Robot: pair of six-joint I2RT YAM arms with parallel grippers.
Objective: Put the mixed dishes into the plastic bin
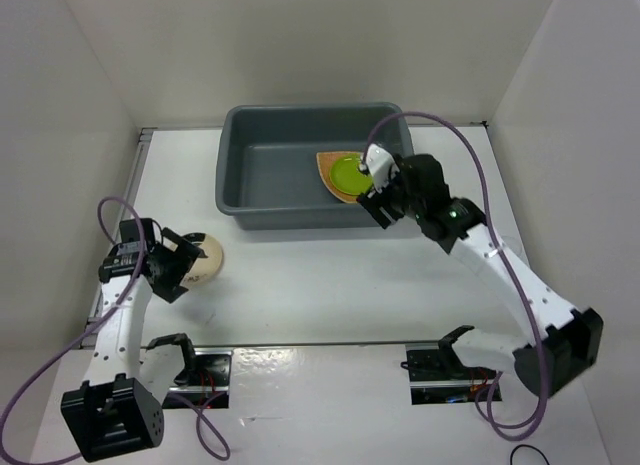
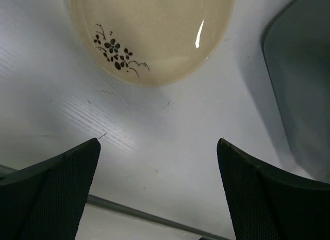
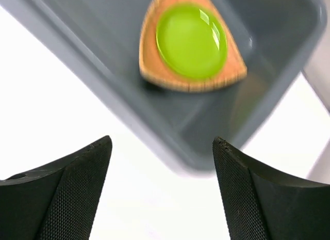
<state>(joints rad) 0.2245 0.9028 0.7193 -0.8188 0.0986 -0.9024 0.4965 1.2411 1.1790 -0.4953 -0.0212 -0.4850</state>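
The grey-blue plastic bin (image 1: 260,165) stands at the back middle of the table. Inside it, at the right, the orange-brown woven plate (image 1: 330,175) lies with the lime-green plate (image 1: 348,172) on top; both show in the right wrist view, woven plate (image 3: 149,54) under green plate (image 3: 191,41). My right gripper (image 1: 378,200) is open and empty above the bin's front right rim (image 3: 154,131). The cream saucer (image 1: 205,257) with a dark flower mark (image 2: 116,54) lies on the table at the left. My left gripper (image 1: 175,270) is open and empty just beside it. Clear cups stand at the table's right edge, behind my right arm.
White walls enclose the table on the left, back and right. The bin's corner (image 2: 299,85) shows at the right of the left wrist view. A metal strip (image 2: 134,213) runs along the table edge near the left gripper.
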